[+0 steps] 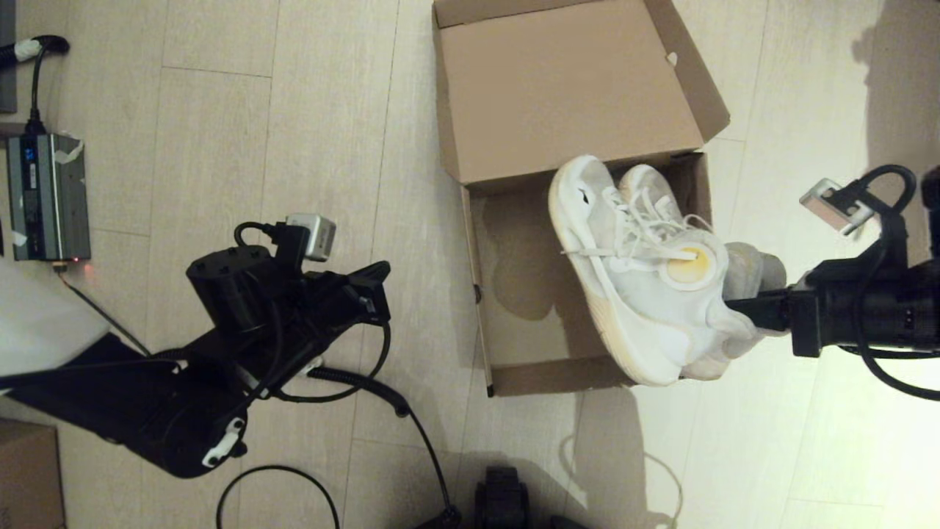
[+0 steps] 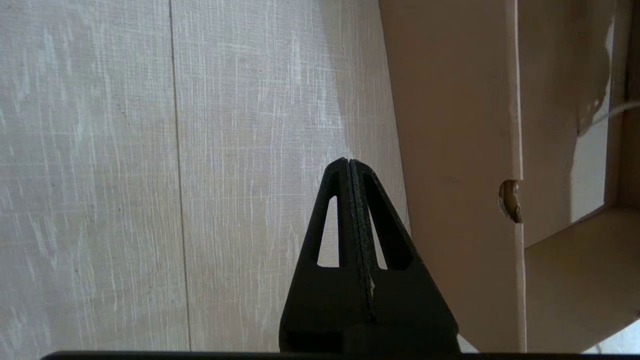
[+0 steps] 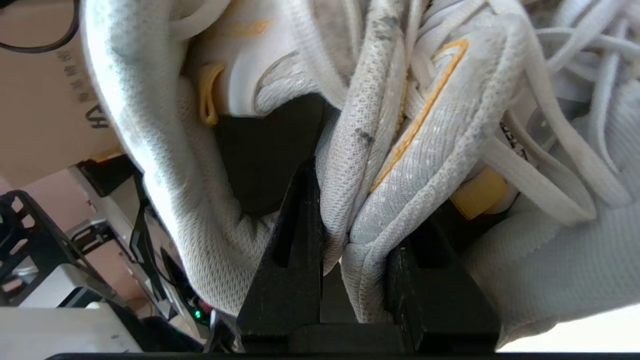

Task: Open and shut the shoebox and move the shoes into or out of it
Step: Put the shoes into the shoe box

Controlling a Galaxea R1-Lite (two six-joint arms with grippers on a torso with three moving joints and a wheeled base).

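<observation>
The brown shoebox (image 1: 514,294) stands open on the floor, its hinged lid (image 1: 565,81) tipped back on the far side. My right gripper (image 1: 734,305) is shut on both white sneakers (image 1: 639,272), pinching their heel collars together. They hang over the box's right wall, toes toward the lid. In the right wrist view the black fingers (image 3: 300,225) clamp the mesh collars of the shoes (image 3: 410,125), one finger inside each shoe. My left gripper (image 1: 378,283) is shut and empty, low beside the box's left wall (image 2: 450,150).
A grey power unit (image 1: 48,198) with a cable sits far left. A small brown carton (image 1: 26,470) is at the lower left corner. Coiled black cables (image 1: 352,389) trail under the left arm. Bare wood floor lies right of the box.
</observation>
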